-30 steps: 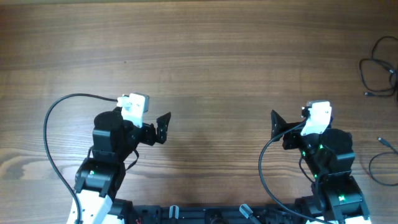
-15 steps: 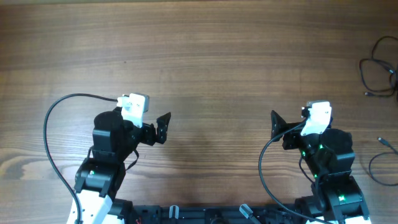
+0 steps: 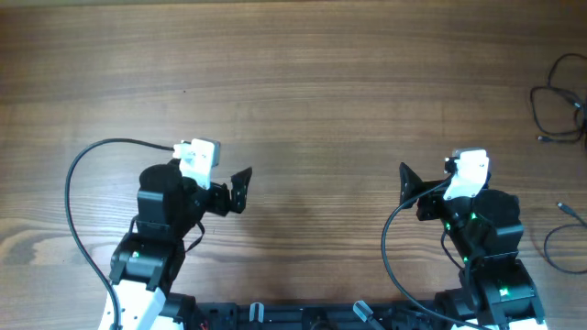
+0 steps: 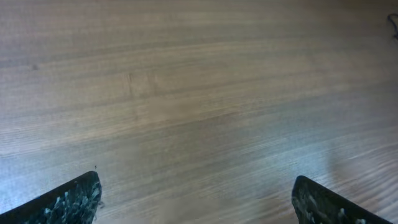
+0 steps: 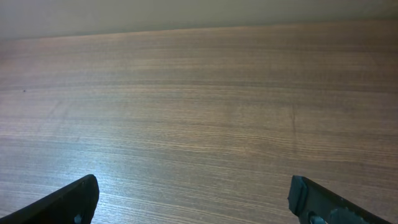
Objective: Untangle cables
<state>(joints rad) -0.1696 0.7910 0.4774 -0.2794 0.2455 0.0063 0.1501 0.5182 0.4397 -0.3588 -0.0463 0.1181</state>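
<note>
Thin black cables lie at the table's far right edge in the overhead view: one loose tangle of loops (image 3: 558,103) at the upper right, another loop (image 3: 556,247) with a small plug end (image 3: 562,208) lower down. My left gripper (image 3: 240,188) (image 4: 196,205) hangs open over bare wood at the lower left. The right gripper (image 3: 407,183) (image 5: 193,202) is open too, over bare wood and well left of the cables. Neither holds anything. A sliver of cable (image 4: 394,18) shows at the right edge of the left wrist view.
The wooden table (image 3: 303,82) runs across the whole view. Thicker black wires arc from each arm: one (image 3: 69,197) left of the left arm, one (image 3: 385,243) beside the right arm. The arm bases stand at the front edge (image 3: 303,316).
</note>
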